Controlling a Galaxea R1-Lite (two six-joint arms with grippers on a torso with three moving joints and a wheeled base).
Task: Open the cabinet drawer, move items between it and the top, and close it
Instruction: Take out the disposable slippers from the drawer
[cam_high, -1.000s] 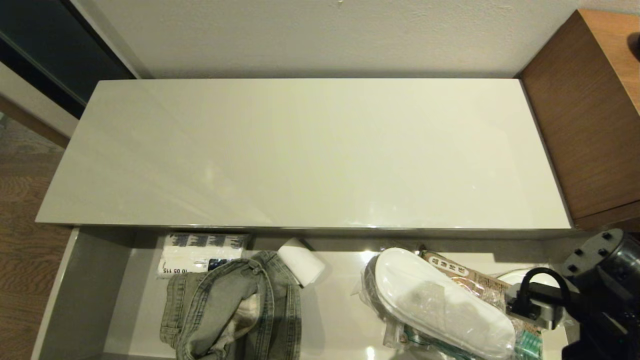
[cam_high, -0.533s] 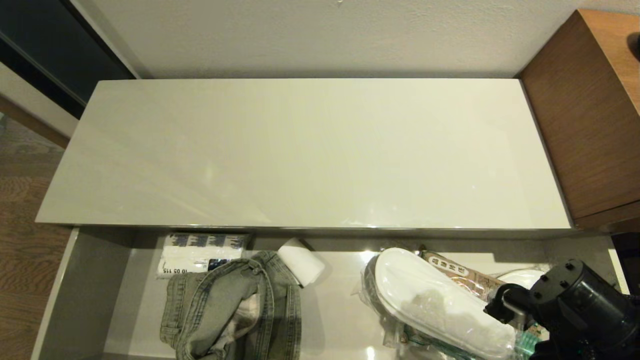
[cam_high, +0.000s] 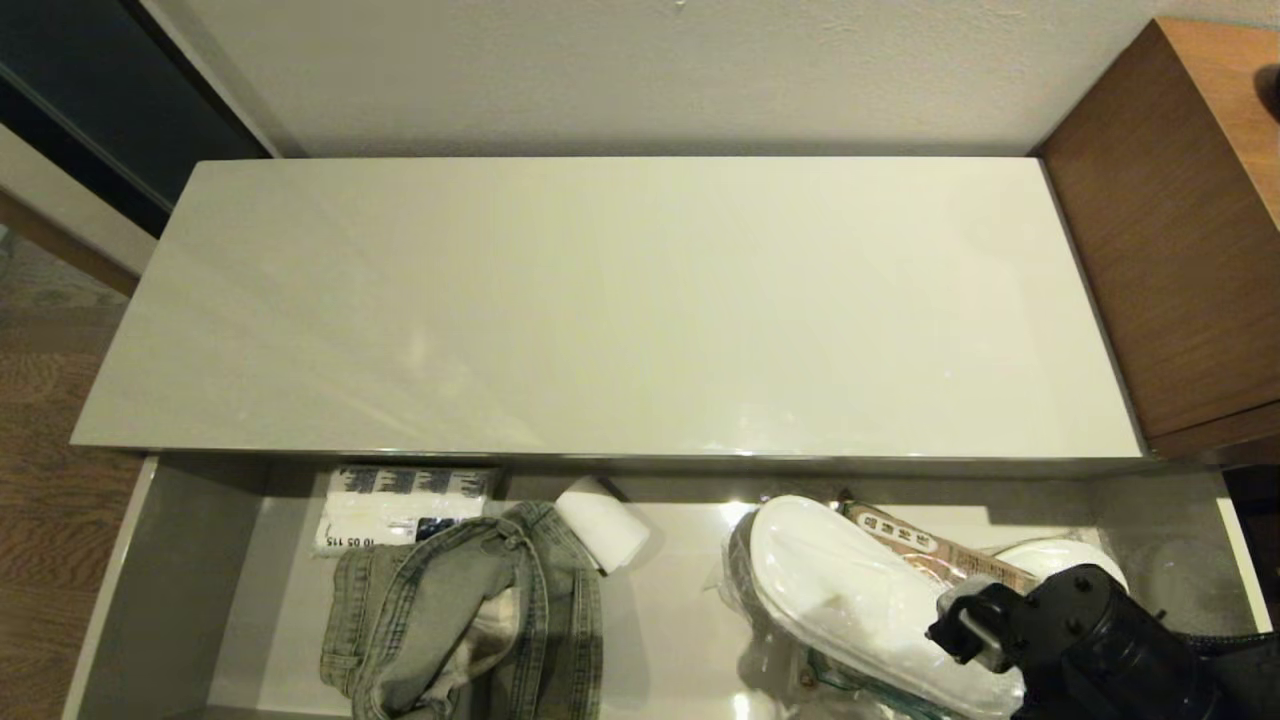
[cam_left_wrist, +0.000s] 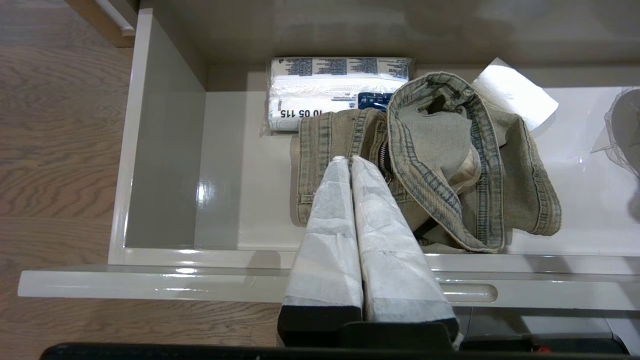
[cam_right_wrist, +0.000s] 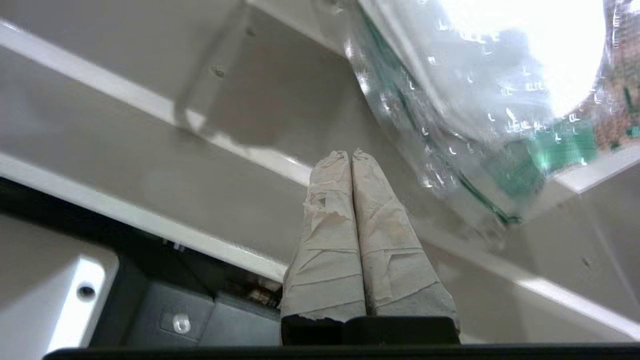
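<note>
Presently, drawer state: the cabinet drawer (cam_high: 170, 590) stands pulled out below the top (cam_high: 600, 300), which carries nothing.
Denim garment: the garment (cam_high: 470, 620) lies crumpled in the left half of the drawer, touching a white paper roll (cam_high: 603, 523) and partly overlapping a printed white packet (cam_high: 400, 505).
Slippers: the wrapped white slippers (cam_high: 860, 600) lie in the right half, over a brown printed packet (cam_high: 940, 555).
Right hand: the right hand (cam_right_wrist: 351, 156) is closed on nothing, low at the drawer's right end, just beside the clear wrap.
Left hand: the left hand (cam_left_wrist: 348, 161) is closed and empty, parked above the drawer front, pointing at the denim.
Step in hand: judged to be the approach to the slippers for transfer to the top.
Technique: the fingers must part before contact; grip slipper and wrap together, since loose film alone may slip or drag the brown packet along.
Edges: the top's front edge overhangs the rear of the drawer; lift toward the drawer front first.
Open room: the drawer floor between garment and slippers is bare; a brown wood-grain desk (cam_high: 1170, 230) bounds the right side.
</note>
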